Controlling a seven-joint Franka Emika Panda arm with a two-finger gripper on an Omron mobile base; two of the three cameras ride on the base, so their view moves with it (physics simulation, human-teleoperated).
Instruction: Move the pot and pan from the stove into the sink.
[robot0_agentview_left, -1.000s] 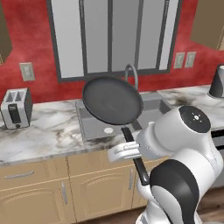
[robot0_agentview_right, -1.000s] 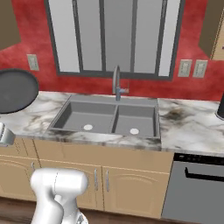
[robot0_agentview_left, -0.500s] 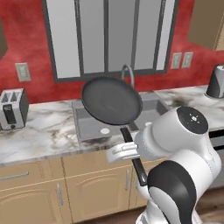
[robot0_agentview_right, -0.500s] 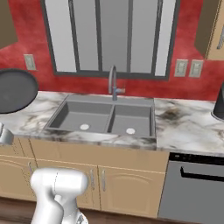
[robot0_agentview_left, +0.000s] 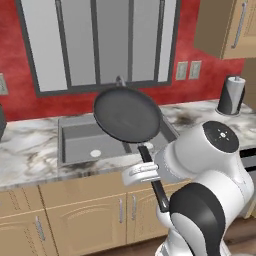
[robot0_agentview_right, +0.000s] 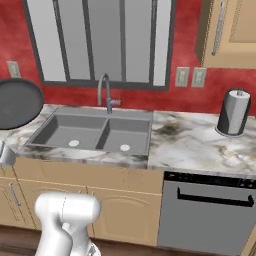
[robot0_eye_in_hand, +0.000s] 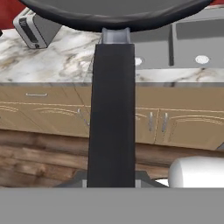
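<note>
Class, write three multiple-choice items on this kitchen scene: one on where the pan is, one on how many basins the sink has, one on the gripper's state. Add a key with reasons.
1. Where is the pan?
A. in the sink
B. held up in the air
C. on the counter

2. How many basins has the sink?
A. one
B. two
C. three

3. The gripper is
A. shut on the pan's handle
B. open
C. shut on nothing

Key: 1 B, the pan sits tilted above the counter edge; 2 B, a divider splits two drains; 3 A, the handle runs from the hand.

The pan (robot0_agentview_right: 17, 104) is cut off by the left edge in the right base view, its raised dish hiding the faucet (robot0_agentview_left: 119, 80) and part of the sink (robot0_agentview_left: 80, 140) in the left base view.
</note>
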